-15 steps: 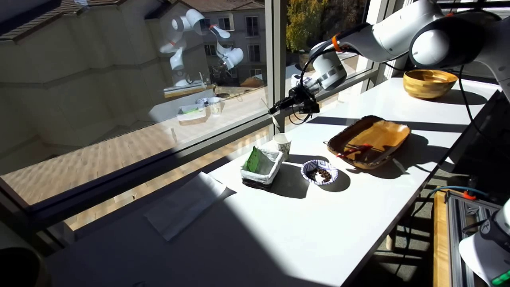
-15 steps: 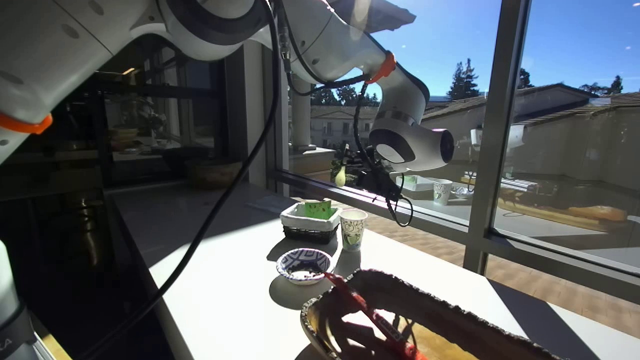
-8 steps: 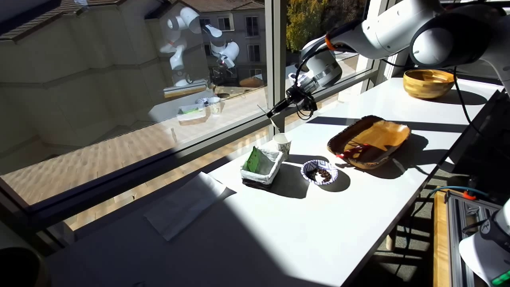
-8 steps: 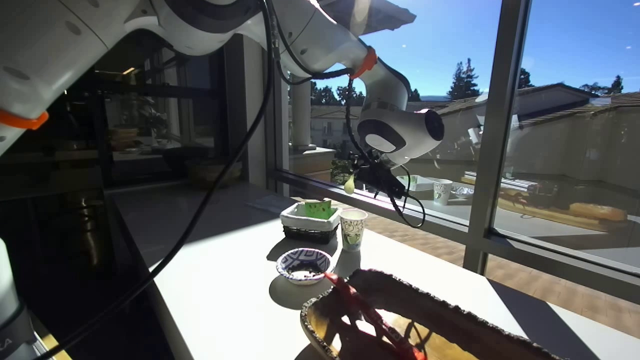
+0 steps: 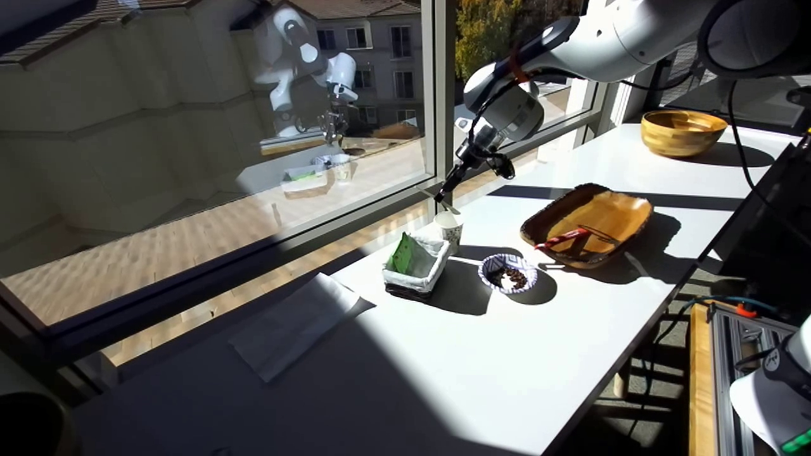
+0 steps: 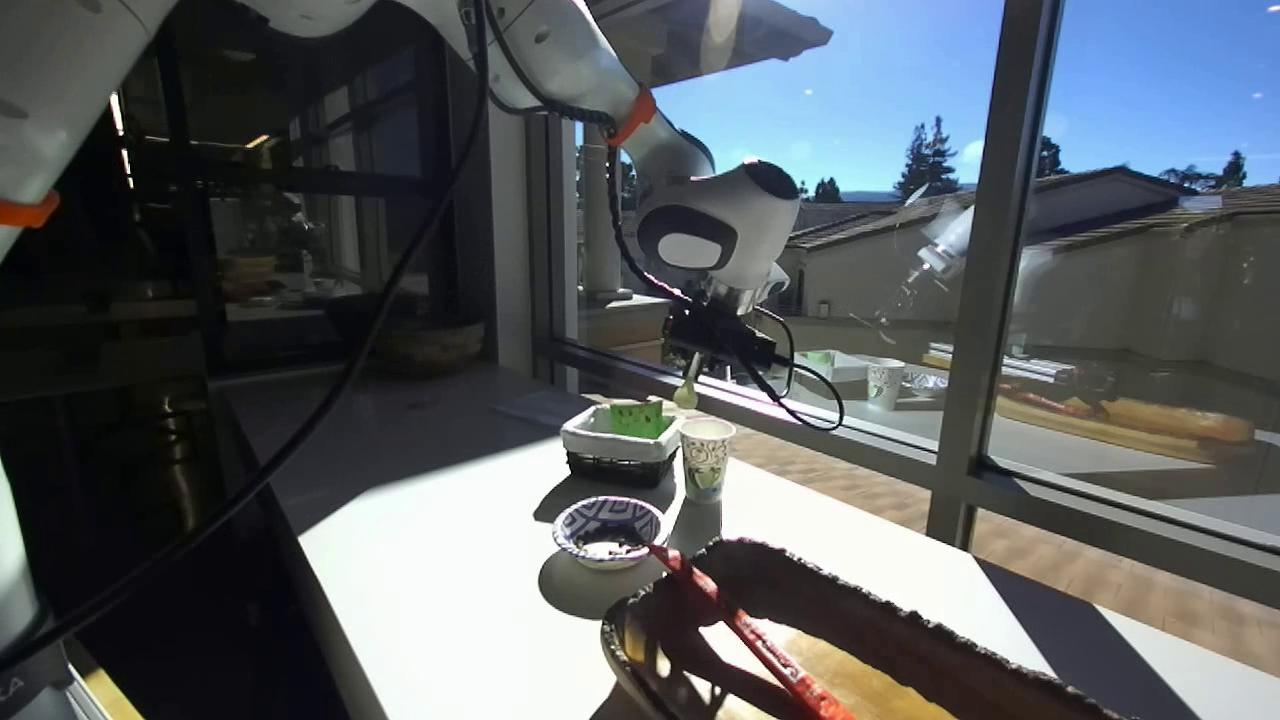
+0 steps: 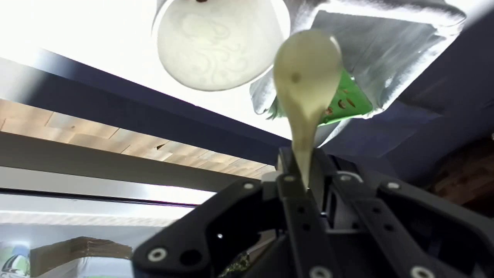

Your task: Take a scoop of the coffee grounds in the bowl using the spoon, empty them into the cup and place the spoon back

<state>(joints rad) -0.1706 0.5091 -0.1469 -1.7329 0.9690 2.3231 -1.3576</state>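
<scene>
Sunlight covers much of the white table (image 5: 494, 354) in an exterior view. A black gripper (image 5: 439, 197) hangs in front of a grey window frame (image 5: 437, 95) and grasps a pale cream spoon (image 5: 452, 208), its head slanting down just above a white paper cup with a green leafy print (image 5: 451, 235). Beside the cup stands a rectangular black basket with a white lining (image 5: 407, 283), and a bright green packet (image 5: 402, 254) leans in it. Near them sits a small round blue-and-white patterned bowl (image 5: 509, 261) containing dark brown coffee grounds (image 5: 517, 277). A long brown wooden tray (image 5: 624, 206) lies farther along, and a large light wooden bowl (image 5: 673, 142) stands well apart at the far end.

In an exterior view, a long thin red object (image 6: 750, 635) lies in the tray, one end reaching past the rim toward the patterned bowl. The spoon's head hangs above the upright cup, apart from its rim.

In the wrist view, the gripper's jaws are closed on the spoon's handle, with only its thickness between them. The cream head, marked by one dark spot, overlaps the edges of both cup and basket. Dark specks (image 7: 201, 0) show inside the cup.
</scene>
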